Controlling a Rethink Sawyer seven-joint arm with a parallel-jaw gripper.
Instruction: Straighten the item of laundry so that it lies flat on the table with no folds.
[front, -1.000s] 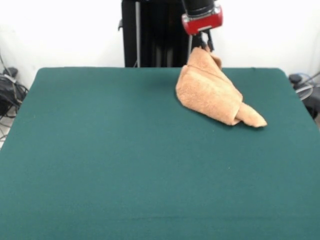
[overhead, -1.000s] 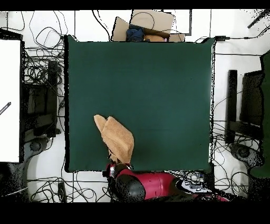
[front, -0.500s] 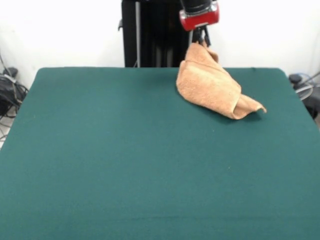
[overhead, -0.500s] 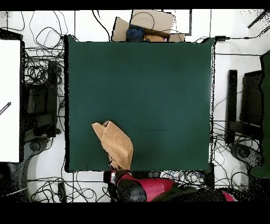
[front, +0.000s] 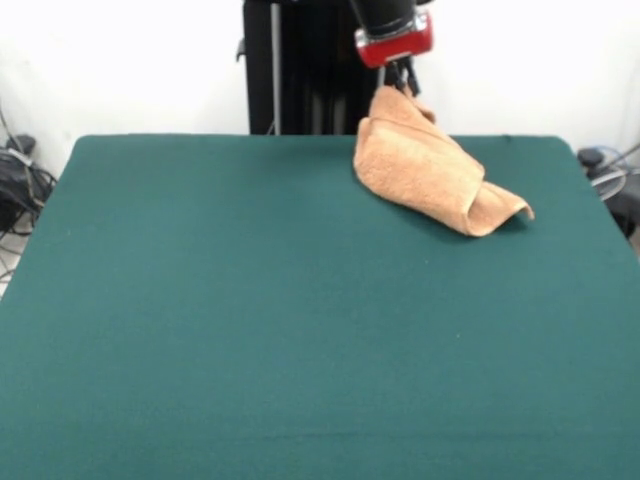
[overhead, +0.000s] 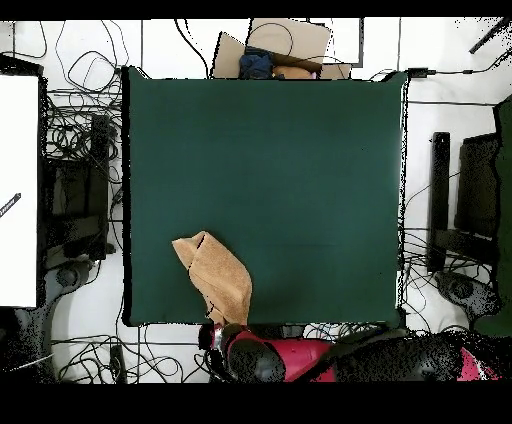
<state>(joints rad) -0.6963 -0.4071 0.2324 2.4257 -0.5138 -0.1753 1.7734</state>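
Note:
The light orange-tan towel (front: 425, 165) is bunched and folded, lifted by one corner at the far right of the dark green table (front: 250, 320). Its lower end trails to the right and rests on the table. My gripper (front: 397, 80) is shut on the towel's top corner, just below the red wrist at the table's far edge. In the overhead view the towel (overhead: 220, 277) lies at the bottom left of the table (overhead: 300, 170), and the gripper (overhead: 214, 325) is at the table's bottom edge, with its fingers hidden under the arm.
Cables and equipment (overhead: 75, 170) lie on the floor around the table. A cardboard box (overhead: 275, 48) stands beyond the table's top edge in the overhead view. The black pedestal (front: 300, 65) stands behind the table.
My gripper has pulled the towel's corner further toward the robot's side of the table and slightly down. The trailing end has slid after it and opened a little.

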